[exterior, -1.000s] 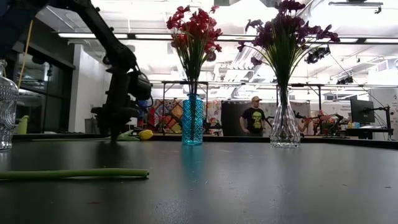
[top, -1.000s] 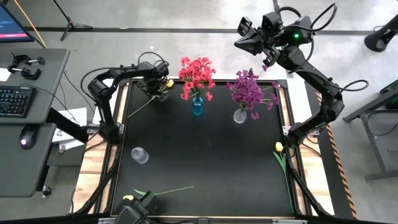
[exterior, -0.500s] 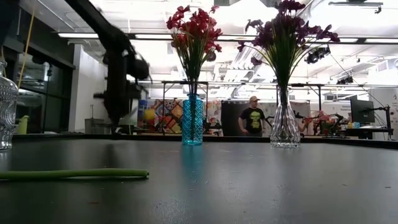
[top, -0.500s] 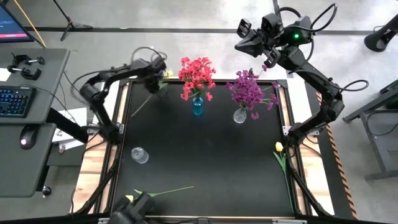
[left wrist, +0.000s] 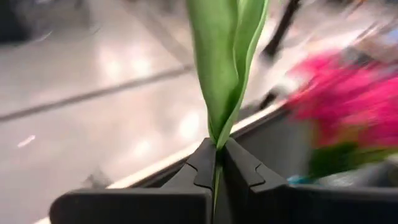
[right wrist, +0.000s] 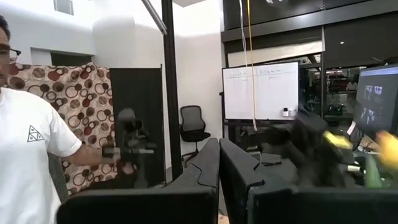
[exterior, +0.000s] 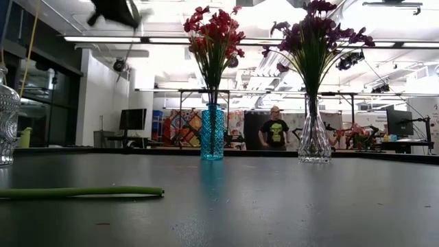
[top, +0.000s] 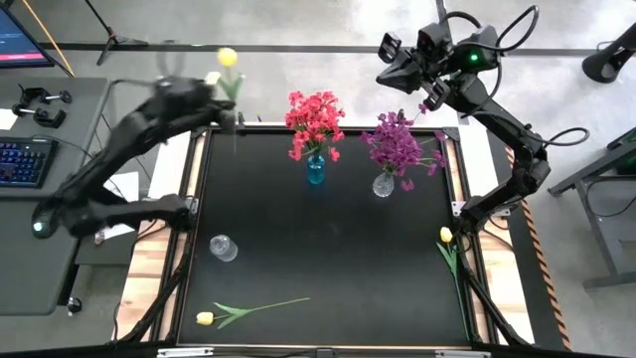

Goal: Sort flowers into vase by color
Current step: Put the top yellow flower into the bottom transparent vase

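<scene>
Having been lifted off the table (top: 328,249), a yellow flower (top: 228,58) is clamped by the left gripper (left wrist: 216,163); the clear vase (top: 224,248) awaits; the right gripper (right wrist: 219,163) is shut, empty.

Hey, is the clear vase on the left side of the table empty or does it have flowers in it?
Empty. From above, the clear vase stands alone with no stems in it; two yellow tulips lie flat on the table.

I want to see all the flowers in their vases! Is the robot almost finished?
Partly. The red flowers stand in the blue vase and the purple flowers in a clear vase. The left gripper, jaws shut, holds one yellow tulip high. Two more tulips lie on the table, and the small clear vase is empty.
</scene>
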